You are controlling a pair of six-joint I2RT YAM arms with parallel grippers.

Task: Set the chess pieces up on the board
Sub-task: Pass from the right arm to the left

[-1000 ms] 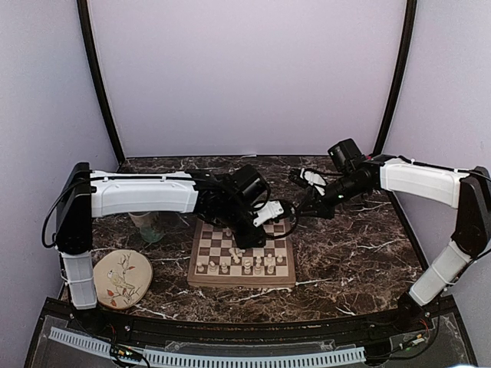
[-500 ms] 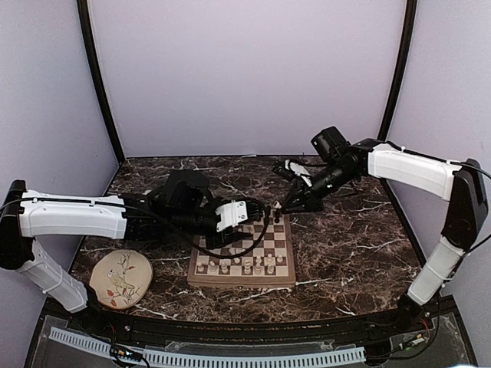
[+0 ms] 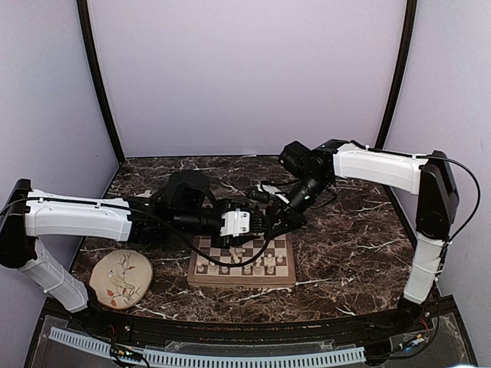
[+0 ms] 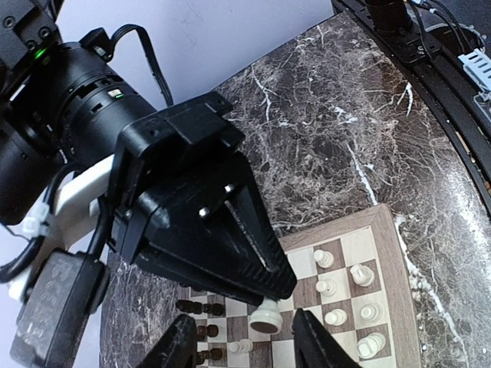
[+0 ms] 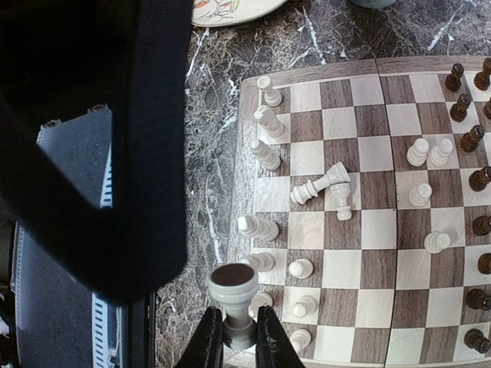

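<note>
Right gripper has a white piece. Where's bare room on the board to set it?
On the board: open squares between the white row and the dark pieces, nearest the right gripper and its white piece. Clear of the two toppled white pieces.

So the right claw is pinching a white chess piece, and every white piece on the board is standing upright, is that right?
Not quite. The right gripper does pinch a white piece, but not every white piece on the board stands upright: the right wrist view shows two toppled white pieces lying on their sides among the middle squares.
</note>
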